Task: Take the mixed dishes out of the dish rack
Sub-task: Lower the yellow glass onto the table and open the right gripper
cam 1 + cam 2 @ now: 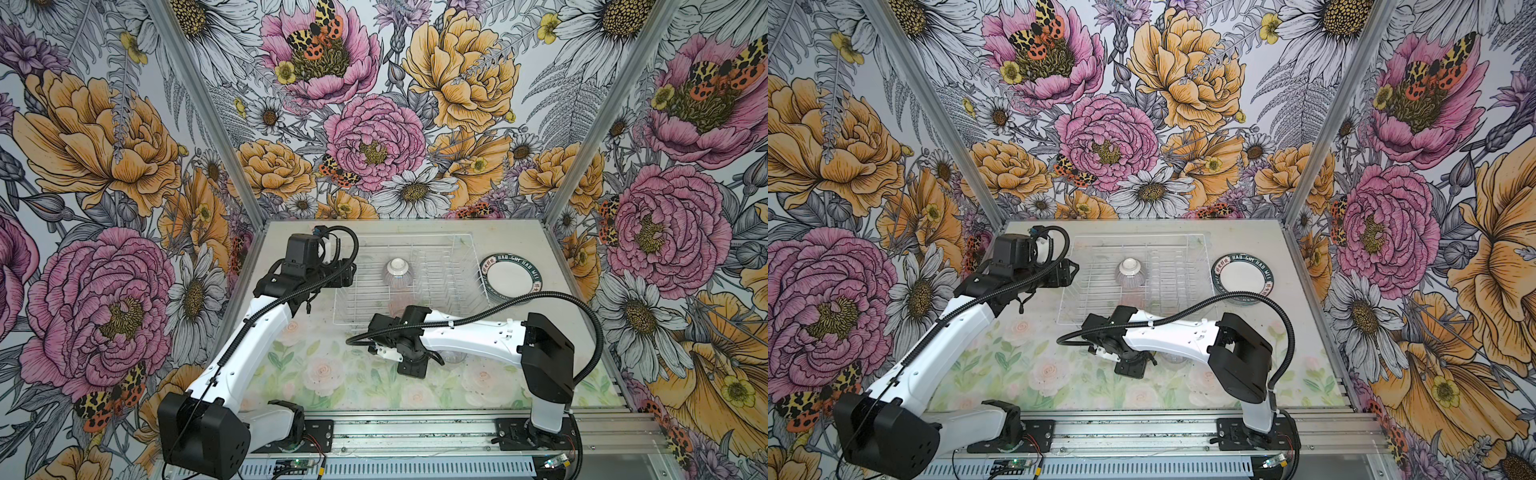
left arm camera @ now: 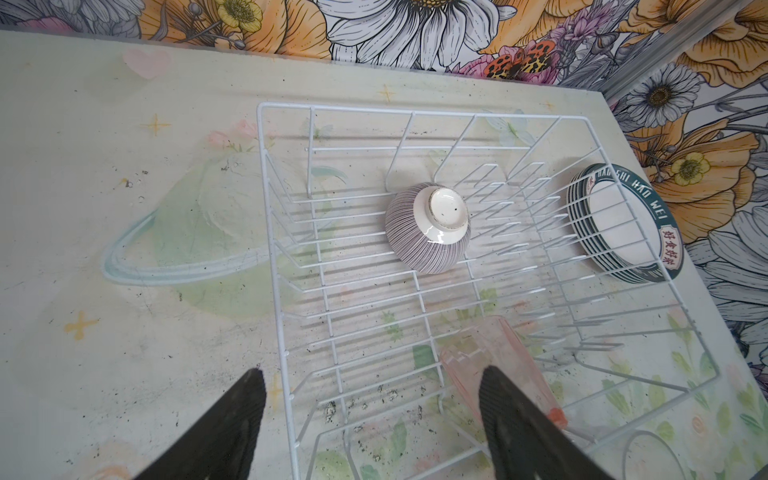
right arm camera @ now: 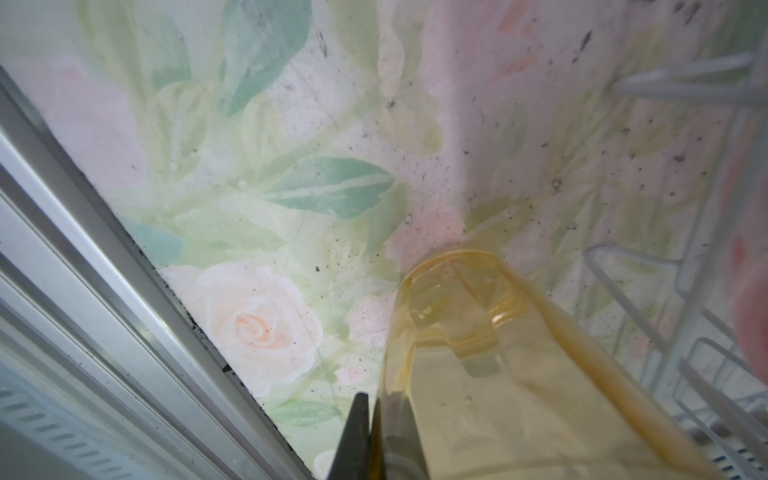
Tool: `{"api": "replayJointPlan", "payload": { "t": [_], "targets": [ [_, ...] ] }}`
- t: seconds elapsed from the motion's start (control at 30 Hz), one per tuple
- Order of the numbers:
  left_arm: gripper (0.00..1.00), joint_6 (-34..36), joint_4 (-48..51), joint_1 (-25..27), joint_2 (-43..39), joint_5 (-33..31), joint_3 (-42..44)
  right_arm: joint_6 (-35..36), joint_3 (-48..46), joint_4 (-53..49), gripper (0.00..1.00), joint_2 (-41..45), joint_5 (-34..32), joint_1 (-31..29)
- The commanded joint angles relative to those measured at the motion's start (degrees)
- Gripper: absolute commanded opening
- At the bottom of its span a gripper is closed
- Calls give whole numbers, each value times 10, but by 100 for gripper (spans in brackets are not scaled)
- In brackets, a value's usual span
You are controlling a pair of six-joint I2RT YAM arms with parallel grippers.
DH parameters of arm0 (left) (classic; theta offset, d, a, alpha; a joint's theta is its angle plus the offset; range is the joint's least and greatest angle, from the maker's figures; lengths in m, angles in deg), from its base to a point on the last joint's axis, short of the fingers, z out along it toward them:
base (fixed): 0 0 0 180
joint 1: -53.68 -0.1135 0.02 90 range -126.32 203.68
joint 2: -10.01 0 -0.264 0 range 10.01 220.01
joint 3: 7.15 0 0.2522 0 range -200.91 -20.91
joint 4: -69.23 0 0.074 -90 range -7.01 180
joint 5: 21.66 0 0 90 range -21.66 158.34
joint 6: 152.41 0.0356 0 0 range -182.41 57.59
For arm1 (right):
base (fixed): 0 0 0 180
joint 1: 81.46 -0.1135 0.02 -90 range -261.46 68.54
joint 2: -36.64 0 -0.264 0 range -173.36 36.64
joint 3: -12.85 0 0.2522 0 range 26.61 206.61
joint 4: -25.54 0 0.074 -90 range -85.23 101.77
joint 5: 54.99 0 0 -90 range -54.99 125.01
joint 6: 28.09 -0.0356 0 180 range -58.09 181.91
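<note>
Closest to us, at the lower left of both top views, sits the bulky black joint housing (image 1: 203, 432) of the left arm (image 1: 257, 336), which reaches toward the far left corner of the large rectangular white wire dish rack (image 1: 365, 299). Its left pincer (image 2: 372, 419) hangs wide open and holds nothing. From the left wrist view, one of its black fingers (image 2: 241, 424) shows over the pale floral-printed table (image 2: 124, 249) outside the rack's wall, and its partner shows over the rack floor.

Inside the rack, near the middle, we see the grey-striped ribbed bowl (image 2: 428, 228) turned upside down with its white foot up, just beside the upright plate-slot prongs (image 2: 498, 195). Nearer the rack's front edge, a pink textured tumbler (image 2: 498, 345) lies on its side on the wires.

Further right, the white right arm (image 1: 469, 332) bends across in front of the rack with its wrist turned down at the table, so the top views hide its tip. From the right wrist view, the right pincer (image 3: 378, 411) is closed thin on the wall of a translucent yellow tumbler (image 3: 478, 332), one finger outside and the other seen through the yellow. This tumbler is outside the rack, base toward the table; we cannot tell whether it touches.

Farthest right, a stack of round white plates with dark green lettered rims (image 1: 509, 278) lies flat on the table, just beside the rack's right wall.
</note>
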Motion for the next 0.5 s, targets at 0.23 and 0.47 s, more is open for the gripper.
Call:
{"api": "replayJointPlan", "payload": {
  "t": [0.23,0.47],
  "targets": [
    [82,13,10,-8,-2,18,2,20,17,11,9,3,24,13],
    [83,15,17,-8,3,21,-2,20,16,18,23,8,22,18]
  ]
}}
